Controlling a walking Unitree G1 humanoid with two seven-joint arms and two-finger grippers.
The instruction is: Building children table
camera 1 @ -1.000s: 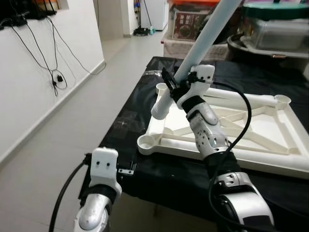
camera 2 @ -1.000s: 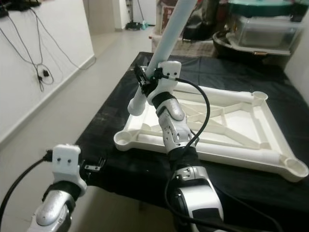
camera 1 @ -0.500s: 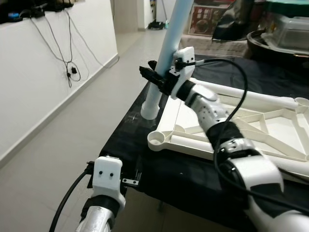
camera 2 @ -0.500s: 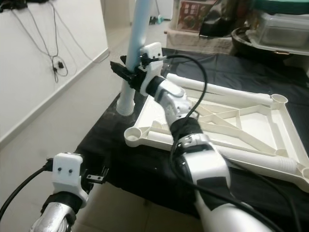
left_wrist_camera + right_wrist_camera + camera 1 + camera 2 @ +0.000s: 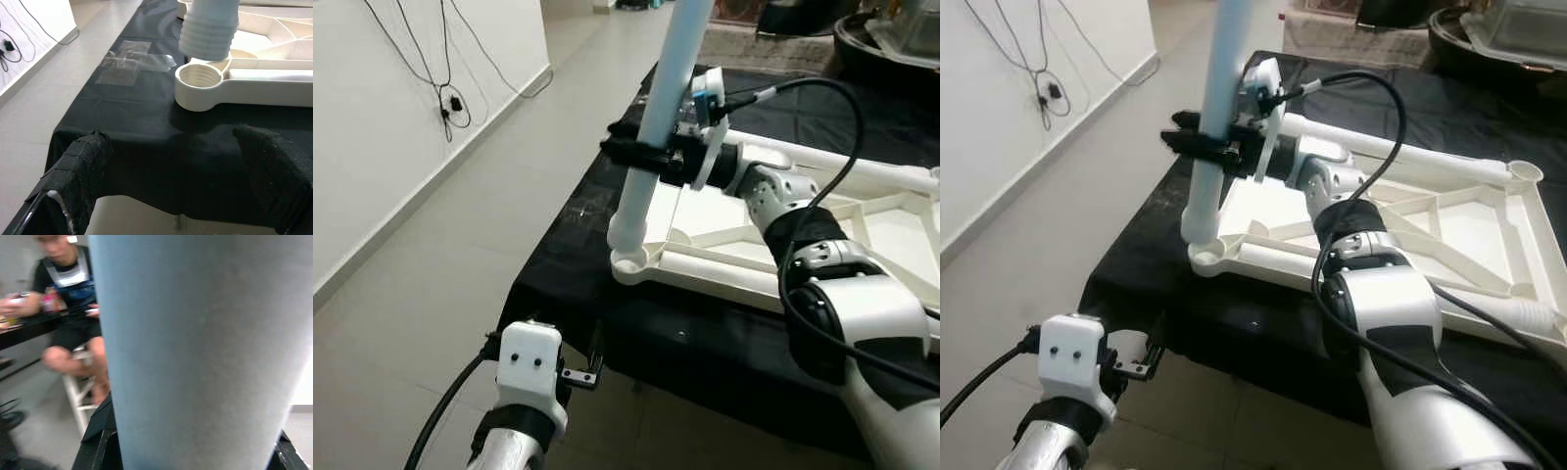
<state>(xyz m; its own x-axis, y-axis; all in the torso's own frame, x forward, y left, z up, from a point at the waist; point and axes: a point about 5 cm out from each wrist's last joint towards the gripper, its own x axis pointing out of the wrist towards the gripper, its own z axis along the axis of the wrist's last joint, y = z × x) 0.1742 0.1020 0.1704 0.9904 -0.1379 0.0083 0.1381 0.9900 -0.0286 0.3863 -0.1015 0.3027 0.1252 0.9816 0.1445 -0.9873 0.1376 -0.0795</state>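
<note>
My right hand (image 5: 641,155) is clamped round the pale blue plastic leg tube (image 5: 658,117), near-upright, its threaded end just above the white tabletop's corner socket (image 5: 200,81) (left hand (image 5: 183,176) wide, idle).

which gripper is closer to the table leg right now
Right. The right gripper is clamped around the table leg; the left gripper hangs open just above the near table edge, apart from it.

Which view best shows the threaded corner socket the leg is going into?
Left wrist view: the socket is close, its inner threads visible, the leg just above. Both eye views show it small, beneath the leg; right wrist view shows the leg.
</note>
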